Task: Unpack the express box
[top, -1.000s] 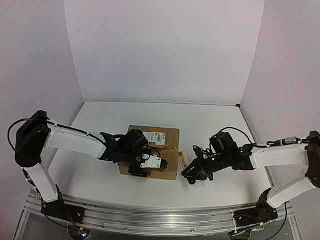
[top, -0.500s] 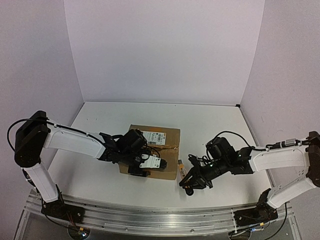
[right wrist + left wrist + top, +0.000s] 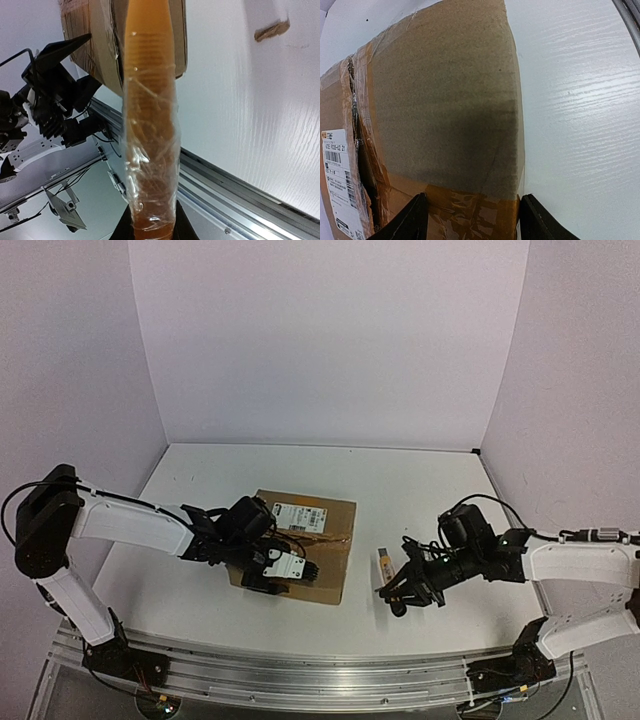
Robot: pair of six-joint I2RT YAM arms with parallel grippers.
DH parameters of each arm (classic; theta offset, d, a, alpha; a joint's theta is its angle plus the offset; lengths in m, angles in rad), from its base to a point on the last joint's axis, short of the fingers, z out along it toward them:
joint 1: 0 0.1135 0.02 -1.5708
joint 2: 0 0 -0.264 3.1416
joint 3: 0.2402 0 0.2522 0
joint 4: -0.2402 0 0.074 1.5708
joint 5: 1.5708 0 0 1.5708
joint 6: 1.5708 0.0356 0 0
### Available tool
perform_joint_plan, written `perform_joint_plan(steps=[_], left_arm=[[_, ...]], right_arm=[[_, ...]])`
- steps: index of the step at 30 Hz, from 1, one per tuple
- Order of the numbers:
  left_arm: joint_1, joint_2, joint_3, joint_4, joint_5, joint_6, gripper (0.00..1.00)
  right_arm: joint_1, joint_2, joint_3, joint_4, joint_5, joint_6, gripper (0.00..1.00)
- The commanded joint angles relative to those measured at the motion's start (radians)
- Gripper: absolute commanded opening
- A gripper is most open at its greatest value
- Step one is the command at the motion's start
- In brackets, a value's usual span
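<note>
The express box (image 3: 318, 538) is a brown cardboard parcel with a white barcode label (image 3: 303, 512), lying mid-table. My left gripper (image 3: 288, 570) sits on its near left part. In the left wrist view its jaws (image 3: 472, 217) stand wide on either side of a tape-covered edge of the box (image 3: 445, 90), touching it. The seam beside the label (image 3: 337, 190) is torn open. My right gripper (image 3: 400, 595) is to the right of the box, shut on an orange utility knife wrapped in clear film. The knife (image 3: 383, 558) sticks up from the fingers. The box also shows in the right wrist view (image 3: 100, 50).
A small brown scrap (image 3: 271, 30) lies on the white table right of the box. The aluminium rail (image 3: 300, 665) runs along the near table edge. Lilac walls close in the back and both sides. My left arm (image 3: 55, 100) shows beyond the knife.
My right gripper has swung right, away from the box, with the knife in it. The box and my left gripper have shifted slightly left and the box has turned a little.
</note>
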Motion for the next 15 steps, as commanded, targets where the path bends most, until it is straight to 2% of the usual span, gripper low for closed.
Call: perform_joint_plan(steps=[1,6,10,15], left_arm=[[0.021,-0.037,-0.040,-0.125,0.074,0.029,0.61],[0.051,-0.062,-0.055,-0.145,0.112,0.066,0.61],[0.056,-0.065,-0.066,-0.140,0.109,0.081,0.61],[0.057,-0.053,-0.052,-0.140,0.117,0.079,0.61]], right_arm=[[-0.025,0.112,0.100,0.026,-0.045,-0.126,0.00],[-0.031,0.221,0.151,0.105,-0.152,-0.148,0.00],[-0.031,0.259,0.174,0.134,-0.169,-0.165,0.00],[-0.031,0.324,0.203,0.246,-0.186,-0.138,0.00]])
